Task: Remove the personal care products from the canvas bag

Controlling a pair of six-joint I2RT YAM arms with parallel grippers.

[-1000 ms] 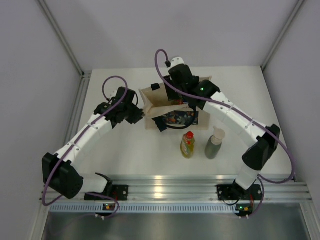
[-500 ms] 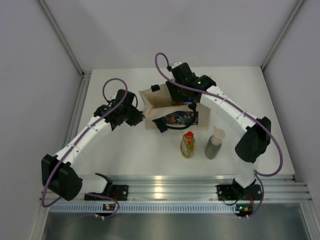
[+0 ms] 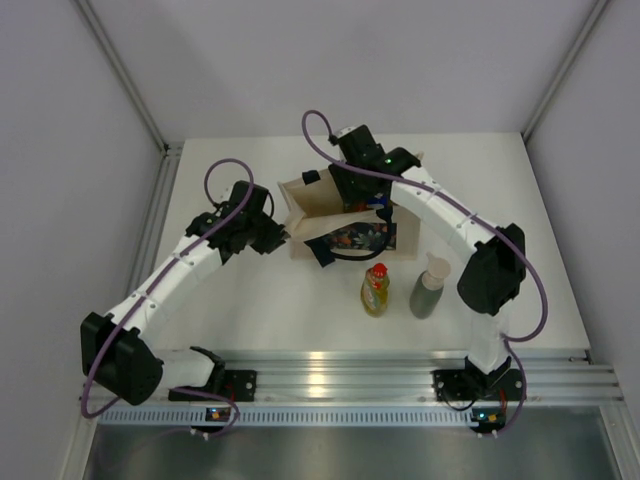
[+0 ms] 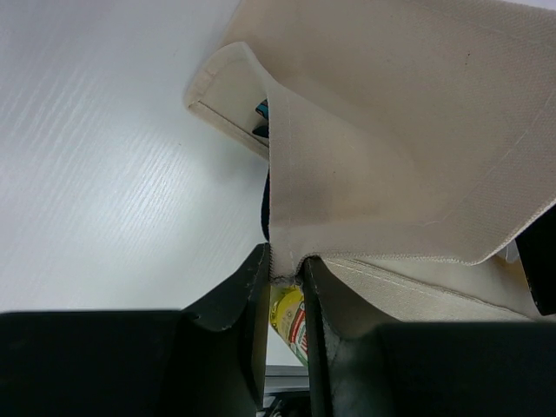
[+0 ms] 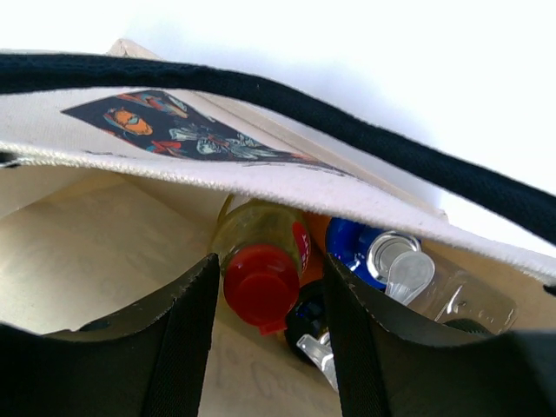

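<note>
Two products, a yellow bottle [image 3: 375, 290] and a grey-green bottle [image 3: 430, 287], stand lower centre in the top view, below the canvas bag [image 3: 302, 205]. In the left wrist view, bottom centre, the left gripper [image 4: 285, 265] pinches the bag's rim. In the right wrist view, the right gripper [image 5: 269, 271] has its fingers spread around a red-capped bottle [image 5: 261, 276] inside the bag; if the rim pinch slips, the bag may rise too.

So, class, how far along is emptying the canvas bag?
Done: a yellow bottle and the grey-green bottle stand on the table. In hand: the left gripper pinches the canvas bag at its edge; the right gripper, open, straddles a red-capped bottle inside. Left: that one, a blue-capped bottle and more.
</note>
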